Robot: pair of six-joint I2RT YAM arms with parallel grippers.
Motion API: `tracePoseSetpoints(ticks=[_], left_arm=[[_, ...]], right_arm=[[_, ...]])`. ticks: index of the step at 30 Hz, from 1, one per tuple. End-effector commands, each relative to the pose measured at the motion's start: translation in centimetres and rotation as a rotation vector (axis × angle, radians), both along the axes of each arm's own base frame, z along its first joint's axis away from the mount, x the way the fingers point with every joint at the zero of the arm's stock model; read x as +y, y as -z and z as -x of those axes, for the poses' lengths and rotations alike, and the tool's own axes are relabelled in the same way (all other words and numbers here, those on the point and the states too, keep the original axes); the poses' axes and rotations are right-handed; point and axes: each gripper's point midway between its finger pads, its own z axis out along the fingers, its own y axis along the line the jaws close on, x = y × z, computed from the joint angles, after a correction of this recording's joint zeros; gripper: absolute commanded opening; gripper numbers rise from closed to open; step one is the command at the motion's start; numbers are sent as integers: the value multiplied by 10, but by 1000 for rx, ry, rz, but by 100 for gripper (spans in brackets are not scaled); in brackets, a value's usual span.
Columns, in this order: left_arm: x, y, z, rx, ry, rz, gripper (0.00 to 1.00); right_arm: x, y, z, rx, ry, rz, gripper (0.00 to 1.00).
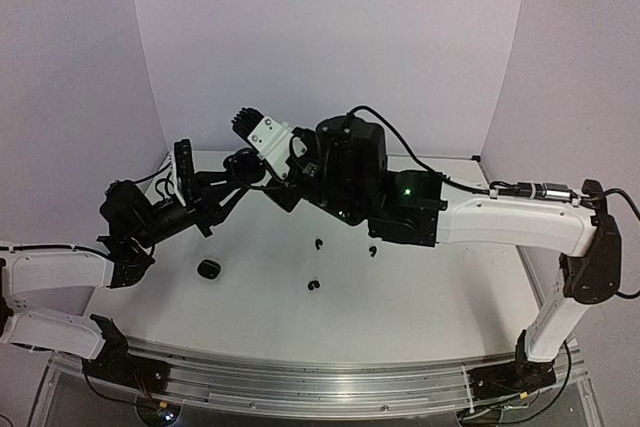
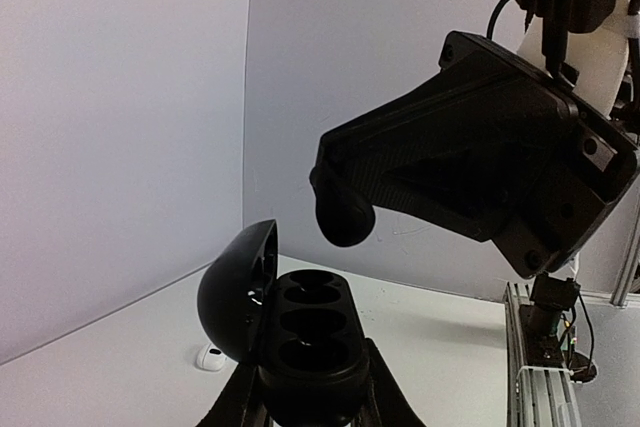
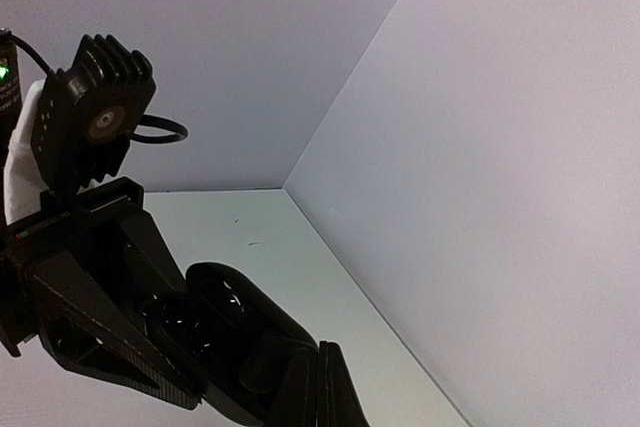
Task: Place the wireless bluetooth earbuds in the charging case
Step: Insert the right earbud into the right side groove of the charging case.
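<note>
My left gripper [image 2: 312,399] is shut on a black charging case [image 2: 312,332] and holds it up off the table. Its lid [image 2: 235,292] stands open to the left and the wells look dark, with small glints. My right gripper [image 3: 322,379] is shut, and a black earbud in its fingertips hangs just above the far end of the case. Three black earbuds [image 1: 319,244] [image 1: 372,250] [image 1: 313,285] lie on the table below the arms. A small white thing [image 2: 210,357] lies on the table beyond the case.
A second black case [image 1: 208,269], closed, sits on the table at the left. White walls [image 1: 330,37] enclose the back and both sides. The aluminium rail [image 1: 320,382] runs along the near edge.
</note>
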Motion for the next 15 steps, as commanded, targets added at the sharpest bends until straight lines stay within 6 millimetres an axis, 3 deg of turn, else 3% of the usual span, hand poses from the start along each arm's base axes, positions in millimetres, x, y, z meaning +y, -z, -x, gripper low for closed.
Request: tracePoseSetpoints(ticks=[1, 15], left_arm=[[2, -33, 4, -67, 3, 53, 0], [1, -37, 3, -73, 4, 53, 0]], right_arm=[[4, -2, 0, -19, 11, 8, 0], [6, 10, -8, -24, 74, 49, 0]])
